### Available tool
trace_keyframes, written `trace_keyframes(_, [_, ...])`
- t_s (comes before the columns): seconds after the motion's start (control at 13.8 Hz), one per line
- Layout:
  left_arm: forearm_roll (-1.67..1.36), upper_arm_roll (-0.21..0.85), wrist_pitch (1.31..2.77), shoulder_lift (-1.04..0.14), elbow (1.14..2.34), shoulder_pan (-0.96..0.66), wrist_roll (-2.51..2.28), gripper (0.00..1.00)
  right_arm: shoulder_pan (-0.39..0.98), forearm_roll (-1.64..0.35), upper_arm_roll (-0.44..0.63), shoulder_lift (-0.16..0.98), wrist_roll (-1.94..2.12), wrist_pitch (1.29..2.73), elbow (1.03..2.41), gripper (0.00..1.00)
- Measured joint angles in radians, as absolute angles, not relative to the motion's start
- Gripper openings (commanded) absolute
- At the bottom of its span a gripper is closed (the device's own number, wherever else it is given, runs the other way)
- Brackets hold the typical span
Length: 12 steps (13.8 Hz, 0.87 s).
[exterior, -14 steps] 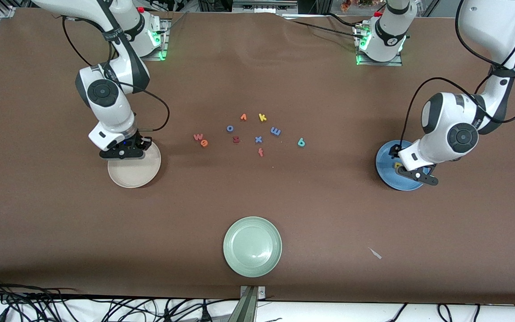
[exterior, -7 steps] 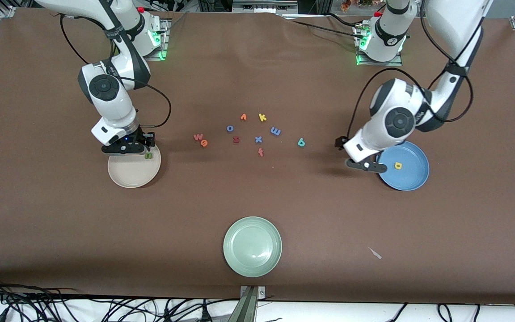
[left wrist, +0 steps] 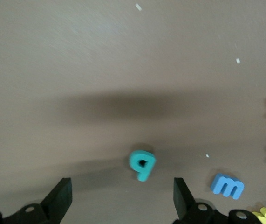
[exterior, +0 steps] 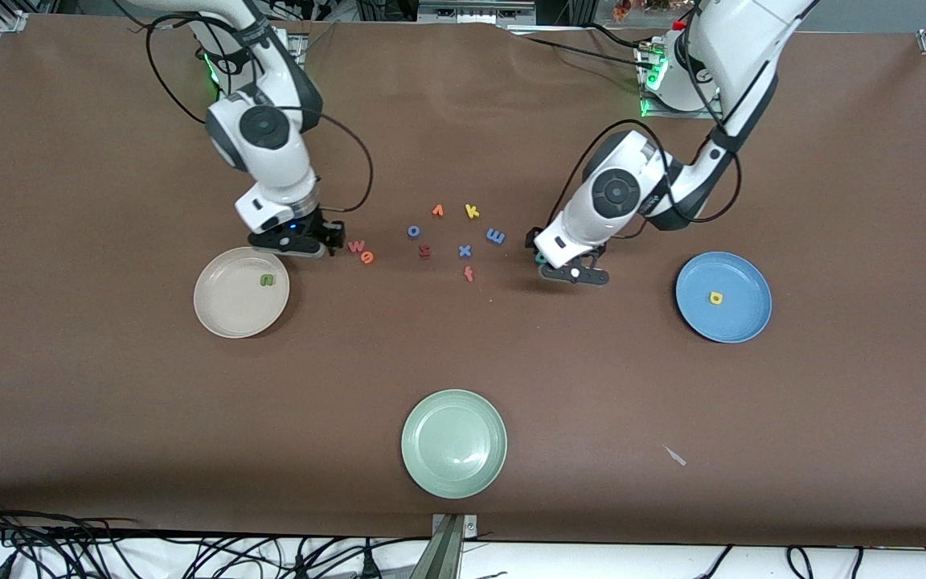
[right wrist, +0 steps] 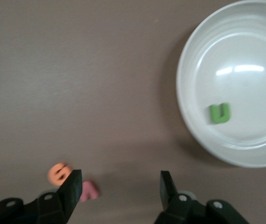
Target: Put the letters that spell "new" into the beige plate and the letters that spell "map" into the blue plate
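Note:
The green n lies in the beige plate, and the yellow a lies in the blue plate. My right gripper hangs open and empty beside the beige plate, close to the pinkish w and orange e. The right wrist view shows the n in the plate, with the e and w by one finger. My left gripper is open over the teal p, which it mostly hides from the front. The blue m lies beside it.
Other letters lie in the middle cluster: blue o, orange v, yellow k, dark red z, blue x, red f. A pale green plate sits near the front edge.
Both arms have swung from their plates toward the letter cluster. The right gripper opened and left the n in the beige plate. The left gripper left the blue plate and now hangs over the p.

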State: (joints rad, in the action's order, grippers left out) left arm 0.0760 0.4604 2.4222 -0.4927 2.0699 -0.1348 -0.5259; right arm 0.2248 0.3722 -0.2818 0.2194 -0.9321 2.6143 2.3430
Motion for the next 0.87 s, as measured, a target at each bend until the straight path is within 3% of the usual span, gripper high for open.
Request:
trace_keyframes(0.58, [0.183,0.460,2.431,-0.562,2.044,-0.178,-0.643,0.67,0.312,0.372,-0.287,0.397,-1.096,2.622,2.198,0.74])
trace_keyframes(0.73, [0.220,0.460,2.433,-0.583,2.031,-0.183,-0.672,0.53,0.314,0.374,-0.286,0.437,-1.098,2.648,2.178,0.73])
trace_keyframes(0.87, [0.228,0.459,2.433,-0.595,2.017,-0.186,-0.682,0.31,0.314,0.375,-0.286,0.458,-1.098,2.665,2.170,0.70])
